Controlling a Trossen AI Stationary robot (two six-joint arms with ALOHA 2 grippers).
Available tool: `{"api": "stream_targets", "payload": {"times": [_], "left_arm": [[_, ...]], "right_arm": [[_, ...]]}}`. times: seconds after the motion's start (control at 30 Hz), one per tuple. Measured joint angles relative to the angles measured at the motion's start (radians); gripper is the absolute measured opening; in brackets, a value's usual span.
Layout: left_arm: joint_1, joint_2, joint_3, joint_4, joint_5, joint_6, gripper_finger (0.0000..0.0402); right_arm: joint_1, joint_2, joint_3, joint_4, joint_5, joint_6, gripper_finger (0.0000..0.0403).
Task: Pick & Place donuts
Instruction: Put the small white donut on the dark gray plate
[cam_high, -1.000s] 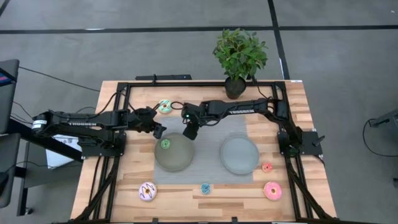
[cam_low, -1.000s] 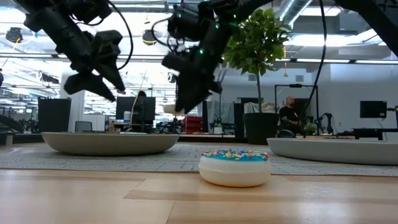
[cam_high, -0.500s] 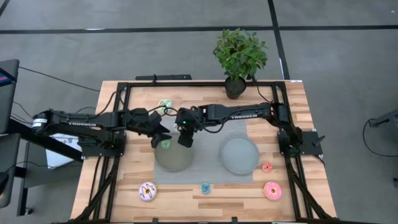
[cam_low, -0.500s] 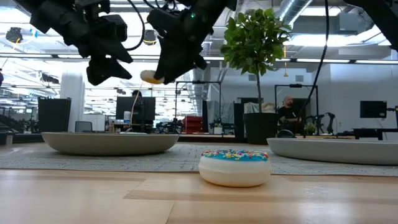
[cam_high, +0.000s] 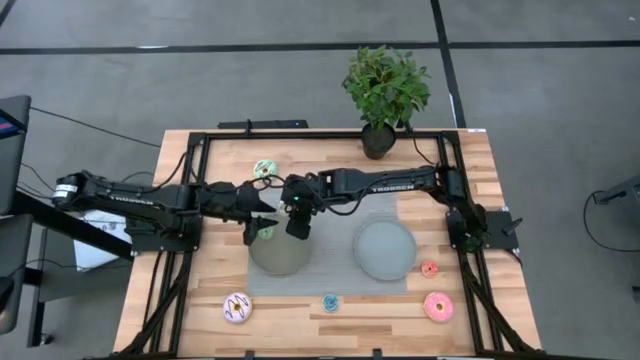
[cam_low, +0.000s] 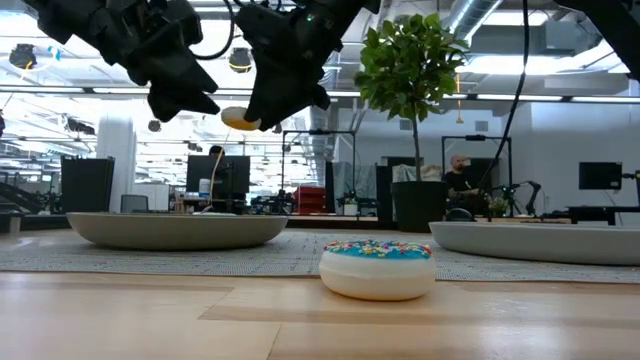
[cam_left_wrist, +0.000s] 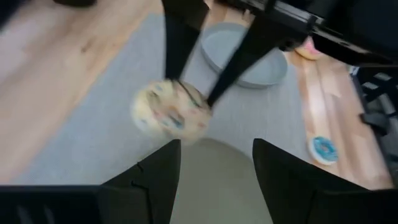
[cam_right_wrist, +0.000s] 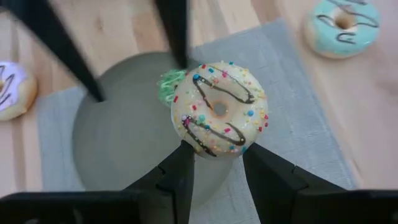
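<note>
Step in hand, as judged: place the yellow donut (cam_right_wrist: 219, 110) on the left grey plate (cam_high: 280, 255). Lower the right gripper (cam_right_wrist: 217, 152) until the donut is just above the plate surface, then release; a high drop risks a bounce or roll off the rim. Set it apart from the tiny green donut (cam_right_wrist: 166, 87) already on the plate.

The right gripper's fingers are clenched on the yellow donut, which sits between the fingertips, iced face toward the wrist camera, above the plate's far rim. The left gripper (cam_left_wrist: 214, 165) hovers just beside it, fingers spread and holding nothing; the donut lies ahead of its fingertips, untouched.
</note>
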Motion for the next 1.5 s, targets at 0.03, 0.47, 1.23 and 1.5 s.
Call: {"api": "stream_targets", "payload": {"times": [0.03,0.47,1.23,1.5], "left_arm": [[-0.004,0.0,0.0,0.002,-0.012,0.019,0.0193],[-0.023,0.028,0.0,-0.015,-0.063,0.125,0.0193],[-0.023,0.045,0.0,-0.025,-0.116,0.167,0.0193],[-0.023,0.117,0.0,0.021,-0.121,0.167,0.0193]], "right_arm": [[0.001,0.0,0.0,0.0,-0.002,0.0,0.0127],[0.007,0.0,0.0,-0.003,-0.016,0.0,0.0127],[0.007,0.001,0.0,-0.01,-0.016,0.0,0.0127],[0.01,0.001,0.0,0.0,-0.017,0.001,0.0127]]}}
